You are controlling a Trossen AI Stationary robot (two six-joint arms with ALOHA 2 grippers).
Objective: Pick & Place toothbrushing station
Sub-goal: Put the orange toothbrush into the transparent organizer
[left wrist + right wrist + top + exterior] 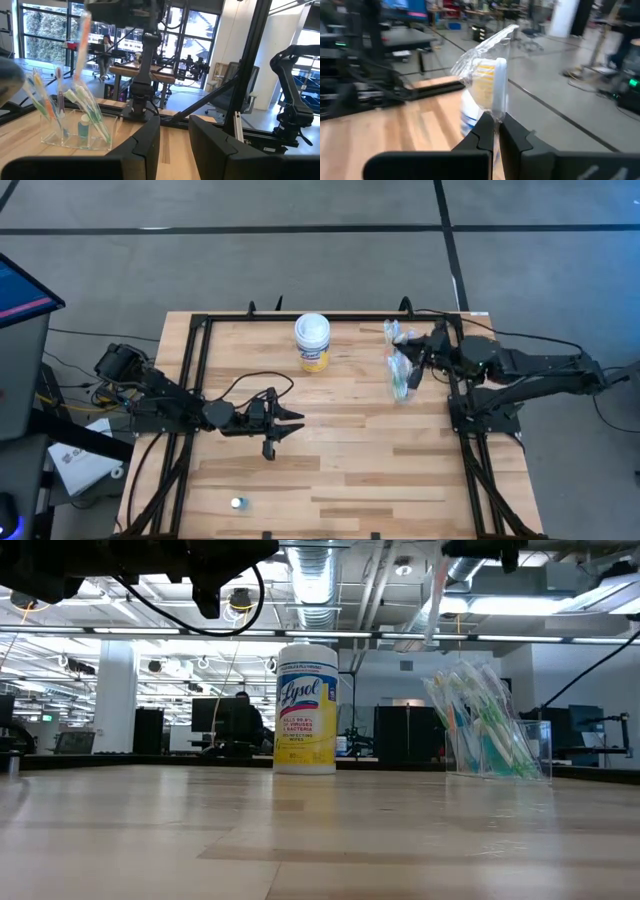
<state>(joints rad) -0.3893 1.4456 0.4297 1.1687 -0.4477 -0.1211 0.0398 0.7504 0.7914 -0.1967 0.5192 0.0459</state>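
Clear toothbrush holder (488, 740) upright, filled with leaning toothbrushes (470, 705).

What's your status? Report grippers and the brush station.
Right gripper shut on wrapped toothbrush, above the toothbrush holder. Left gripper mid-table, empty, fingers parted. Wipes canister stands clear.
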